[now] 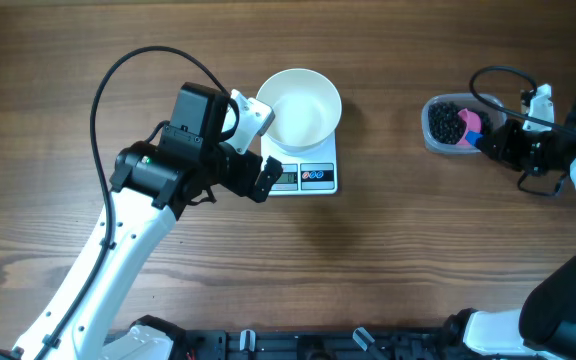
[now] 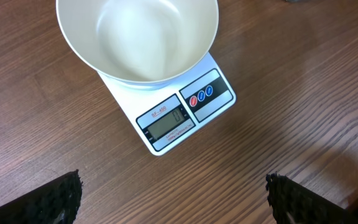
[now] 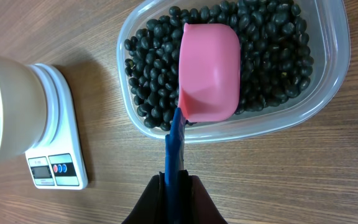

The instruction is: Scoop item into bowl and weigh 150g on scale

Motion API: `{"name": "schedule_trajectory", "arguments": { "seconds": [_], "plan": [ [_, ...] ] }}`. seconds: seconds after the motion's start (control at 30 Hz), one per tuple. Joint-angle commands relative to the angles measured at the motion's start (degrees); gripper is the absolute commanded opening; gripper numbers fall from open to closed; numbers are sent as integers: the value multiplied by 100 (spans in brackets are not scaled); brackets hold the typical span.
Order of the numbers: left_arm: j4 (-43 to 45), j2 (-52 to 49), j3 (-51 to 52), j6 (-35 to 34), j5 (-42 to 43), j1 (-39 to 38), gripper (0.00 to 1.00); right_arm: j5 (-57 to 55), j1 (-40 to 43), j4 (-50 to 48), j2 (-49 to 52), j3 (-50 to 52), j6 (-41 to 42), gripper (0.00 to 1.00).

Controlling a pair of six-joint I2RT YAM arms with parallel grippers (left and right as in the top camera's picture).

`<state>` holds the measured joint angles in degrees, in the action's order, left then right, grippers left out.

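Pink scoop on beans, right gripper clenching handle, left gripper released; overfilled load may spill short of bowl.

The bowl runs off the top edge on the left wrist view. Overhead, the scale readout's too small to read. Pink scoop covers the black beans beneath.

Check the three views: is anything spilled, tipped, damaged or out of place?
Nothing stands out. The round white bowl sits upright and empty on the small white digital scale. The black beans are inside the clear plastic tub, none on the wooden table. The right gripper holds the blue-handled pink scoop.
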<state>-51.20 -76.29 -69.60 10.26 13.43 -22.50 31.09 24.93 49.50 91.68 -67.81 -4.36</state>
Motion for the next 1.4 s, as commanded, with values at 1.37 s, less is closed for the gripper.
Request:
{"name": "schedule_trajectory", "arguments": {
  "seconds": [1.37],
  "plan": [
    [11, 22, -92, 92, 90, -26, 100, 498, -20, -37, 76, 76, 223, 4]
  ]
}}
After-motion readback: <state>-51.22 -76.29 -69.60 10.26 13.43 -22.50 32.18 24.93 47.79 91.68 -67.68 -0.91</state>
